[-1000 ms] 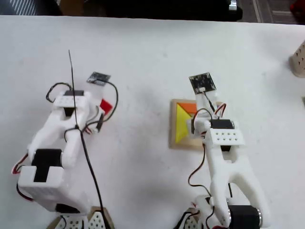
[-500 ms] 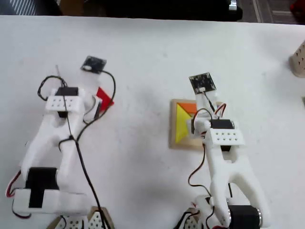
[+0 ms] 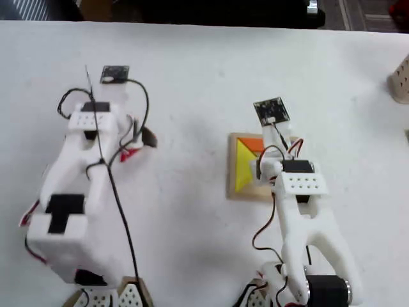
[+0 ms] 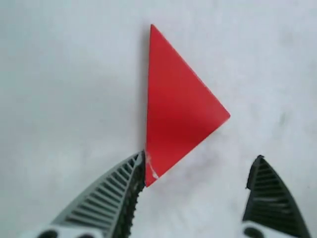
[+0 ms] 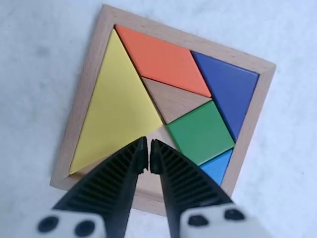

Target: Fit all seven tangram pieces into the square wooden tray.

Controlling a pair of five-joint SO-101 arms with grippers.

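Left wrist view: left gripper (image 4: 199,157) spread apart, red triangle (image 4: 176,106) touching one jaw.

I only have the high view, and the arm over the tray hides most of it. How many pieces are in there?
Observer: Five are in the tray: yellow triangle, orange parallelogram, dark blue triangle, green square, light blue triangle.
Operator: And the red bit by the other arm, is it gripped?
Observer: No. The red triangle lies flat on the table between the left gripper's open fingers, with one fingertip at its edge.
Operator: Is the gripper over the tray open?
Observer: No, the right gripper is shut, above an unfilled gap beside the yellow triangle.
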